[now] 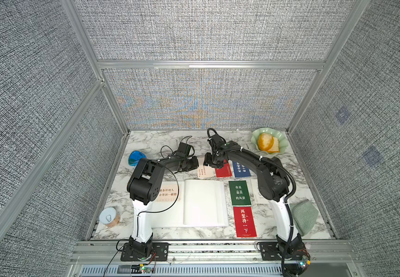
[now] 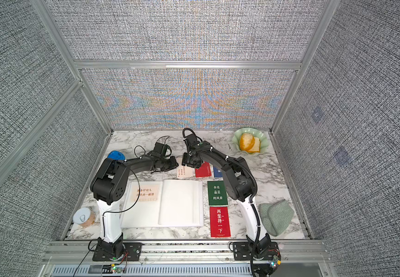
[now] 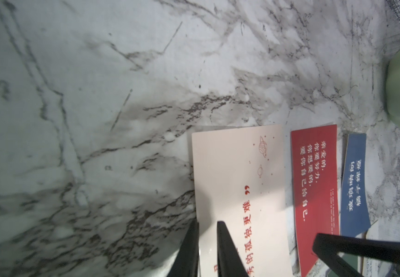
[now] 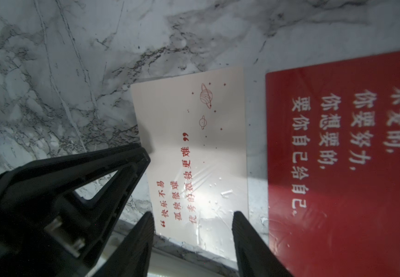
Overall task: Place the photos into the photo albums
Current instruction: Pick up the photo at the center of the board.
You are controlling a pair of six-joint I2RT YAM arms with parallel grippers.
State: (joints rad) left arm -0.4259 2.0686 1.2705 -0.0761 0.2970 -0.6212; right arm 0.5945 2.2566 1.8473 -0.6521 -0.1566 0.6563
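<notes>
The photo album lies open in the table's middle, and a pale photo sits on its left page. Behind it lies a cream photo with red text, flat on the marble. My left gripper is low at that photo's left edge with its jaws a narrow gap apart, one fingertip on the cream photo and one just off it. My right gripper hovers open over the cream photo's near end, holding nothing. Red, blue, green and another red photo lie to the right.
A green bowl of fruit stands at the back right and a blue object at the back left. A tin can is at the front left. A green cloth lies at the front right. Another pale card lies partly under the right arm.
</notes>
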